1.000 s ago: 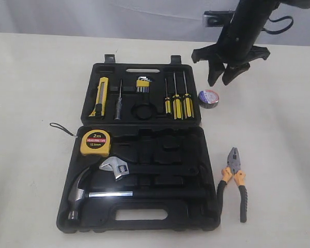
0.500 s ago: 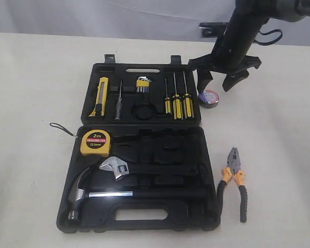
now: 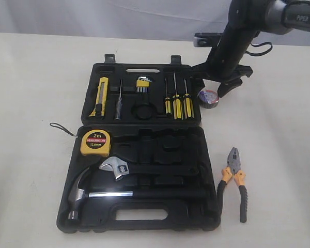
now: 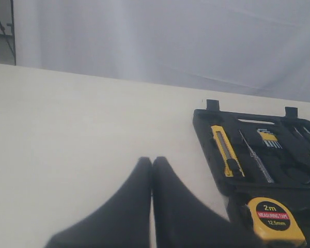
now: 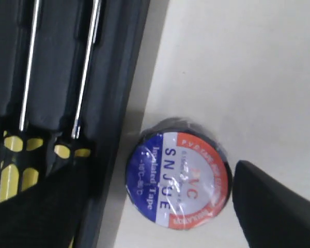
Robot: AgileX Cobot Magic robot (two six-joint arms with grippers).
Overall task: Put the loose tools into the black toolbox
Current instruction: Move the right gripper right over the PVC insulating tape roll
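The black toolbox (image 3: 209, 221) lies open on the table. The yellow tape measure (image 3: 95, 142) (image 4: 275, 219) sits in its front half, and the yellow-black utility knife (image 3: 101, 95) (image 4: 225, 150) in its lid. The small tape roll (image 3: 208, 98) (image 5: 178, 175) lies flat on the table just right of the lid (image 5: 124, 77). My right gripper (image 3: 213, 88) (image 5: 160, 217) hangs low over the roll, open, with one finger on each side and not touching it. The orange-black pliers (image 3: 234, 181) lie on the table right of the box. My left gripper (image 4: 152, 161) is shut and empty, left of the box.
A steel hammer (image 3: 85, 194) and adjustable wrench (image 3: 116, 168) fill the front half. Yellow-handled screwdrivers (image 3: 176, 103) (image 5: 20, 150), hex keys (image 3: 142, 84) and a thin grey driver (image 3: 118, 101) sit in the lid. The tape measure's strap (image 3: 61, 129) trails onto the table.
My right gripper has come down and leftward from above the tape roll to around it. Its jaws have spread wider. Nothing else has moved.
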